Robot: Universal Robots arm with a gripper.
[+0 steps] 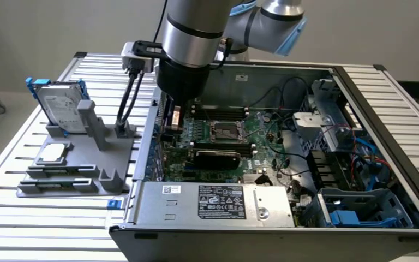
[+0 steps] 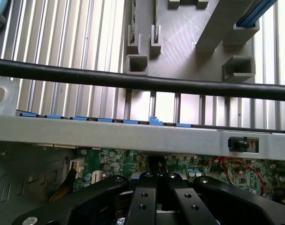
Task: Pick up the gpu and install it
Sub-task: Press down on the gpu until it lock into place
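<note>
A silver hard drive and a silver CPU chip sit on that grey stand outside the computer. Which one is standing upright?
The hard drive in the blue frame, at the far end of the grey stand, stands on edge. The CPU chip, nearer the camera, lies flat in its holder.

Slatted metal desk (image 1: 20, 218) carrying a computer case and a parts holder

The open computer case (image 1: 282, 229) sits on the desk's middle, running toward the exterior view's right edge; the grey parts holder (image 1: 71, 169) rests on the slats just beside it, toward the exterior view's left edge.

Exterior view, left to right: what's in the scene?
Hard drive in a blue frame → grey fixture tray → arm's black wrist over the case edge → motherboard CPU socket → blue drive cage.
</note>
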